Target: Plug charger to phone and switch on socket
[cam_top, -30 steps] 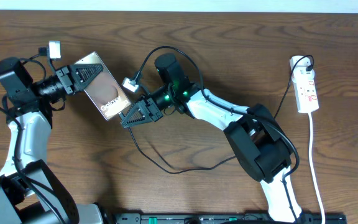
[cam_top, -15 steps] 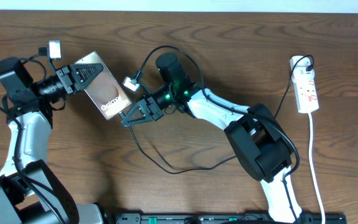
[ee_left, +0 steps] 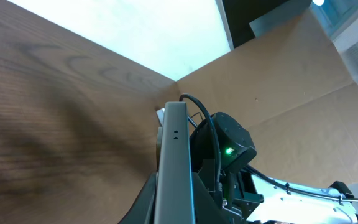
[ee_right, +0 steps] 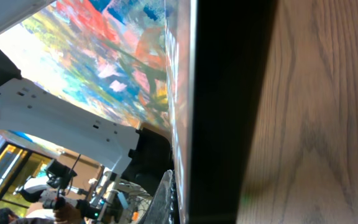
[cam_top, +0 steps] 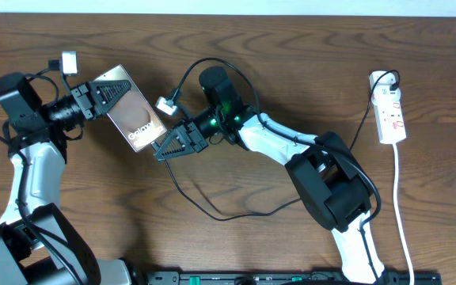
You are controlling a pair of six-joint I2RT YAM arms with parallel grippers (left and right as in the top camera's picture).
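Note:
The phone [cam_top: 137, 123] is held tilted above the table, with my left gripper [cam_top: 109, 96] shut on its upper end. In the left wrist view its thin edge [ee_left: 176, 155] stands between the jaws. My right gripper [cam_top: 163, 152] is shut at the phone's lower edge. The charger [cam_top: 212, 215], a thin black cable, runs out from under this gripper, so the gripper seems to hold it. The cable's plug tip is hidden. In the right wrist view the phone [ee_right: 229, 106] runs down the middle as a dark band. The white socket [cam_top: 392, 111] lies at the far right.
The charger cable loops across the table's middle and runs up to the black plug [cam_top: 386, 79] at the socket's top. The socket's white lead [cam_top: 402, 206] runs down the right edge. A black bar [cam_top: 291, 277] lies along the front edge.

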